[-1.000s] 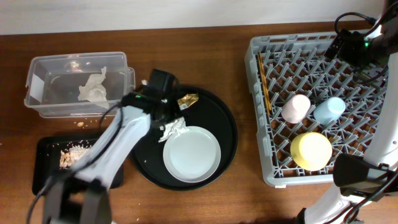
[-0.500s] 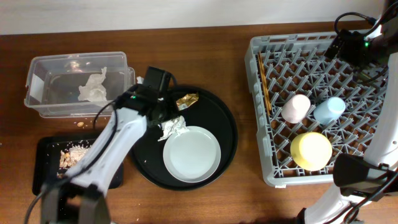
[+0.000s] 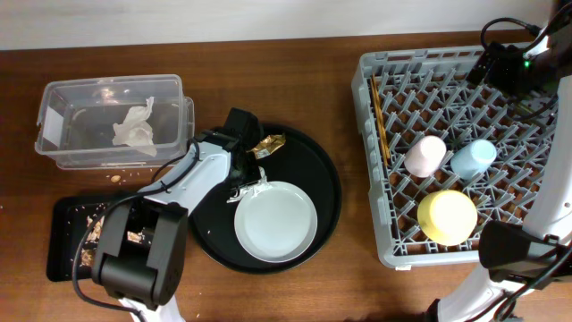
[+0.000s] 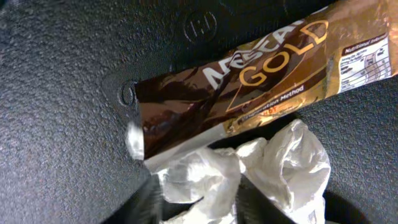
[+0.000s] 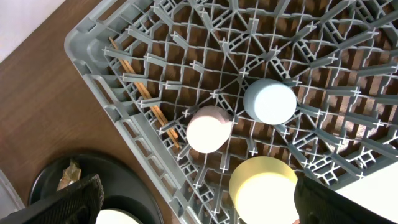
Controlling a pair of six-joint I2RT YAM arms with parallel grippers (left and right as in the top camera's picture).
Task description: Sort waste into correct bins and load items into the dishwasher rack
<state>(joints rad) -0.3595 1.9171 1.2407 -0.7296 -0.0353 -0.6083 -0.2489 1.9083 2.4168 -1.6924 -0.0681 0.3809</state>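
Two waste pieces lie on the round tray (image 3: 323, 172): tissue (image 4: 273, 162) touching wrapper (image 4: 249, 81). Left gripper (image 4: 199, 204) has come down over the tissue, jaws narrowly astride it, probably about to grab. Right gripper (image 5: 205, 200) gapes empty, well off the tray.

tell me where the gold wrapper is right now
Overhead, the gold wrapper lies at the top middle of the round black tray, above the grey plate; the left wrist view shows crumpled tissue right beside it.
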